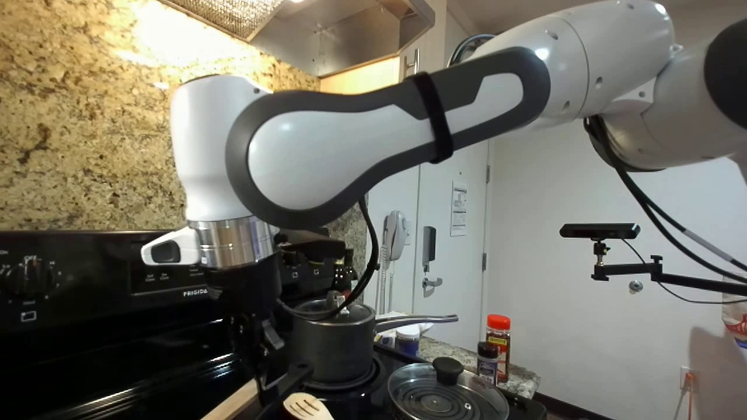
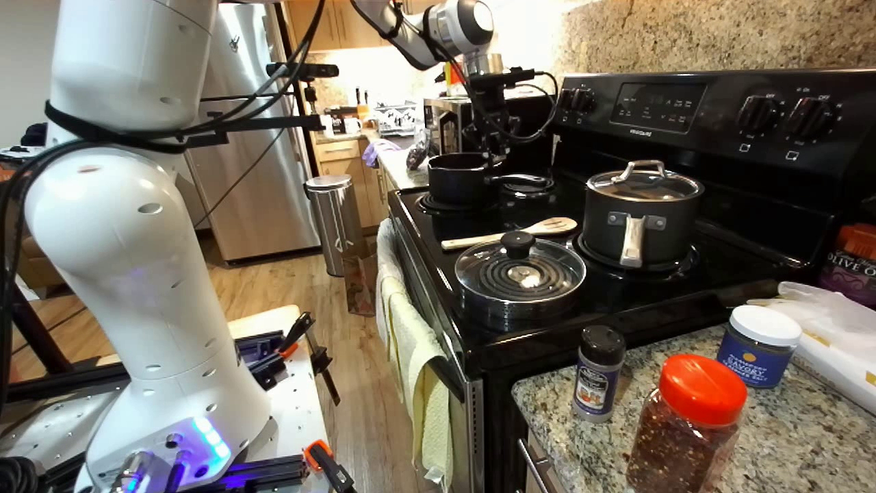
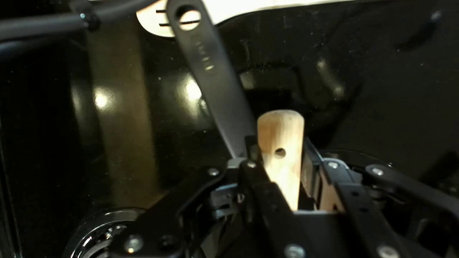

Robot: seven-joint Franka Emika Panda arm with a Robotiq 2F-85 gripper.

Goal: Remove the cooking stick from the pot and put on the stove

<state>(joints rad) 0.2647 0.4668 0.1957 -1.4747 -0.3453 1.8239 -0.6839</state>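
The cooking stick is pale wood with a hole near its handle end point(image 3: 281, 129). It also shows at the bottom of an exterior view point(image 1: 236, 401). The gripper point(image 3: 279, 154) has its fingers close against both sides of the handle near its end. The small black pot point(image 2: 460, 179) stands on the far burner of the black stove point(image 2: 486, 220). In an exterior view the gripper point(image 2: 493, 159) is just above the pot's rim, by its handle. The pot's handle point(image 3: 215, 82) also shows in the wrist view. The stick's lower end is hidden.
A slotted wooden spatula point(image 2: 551, 226) lies on the stovetop. Near it are a glass-lidded pan point(image 2: 472, 291) and a larger lidded pot point(image 2: 643, 226). A pepper shaker point(image 2: 598, 383) and a red-lidded jar point(image 2: 684, 438) stand on the counter. The stove's back panel point(image 2: 725, 109) rises behind.
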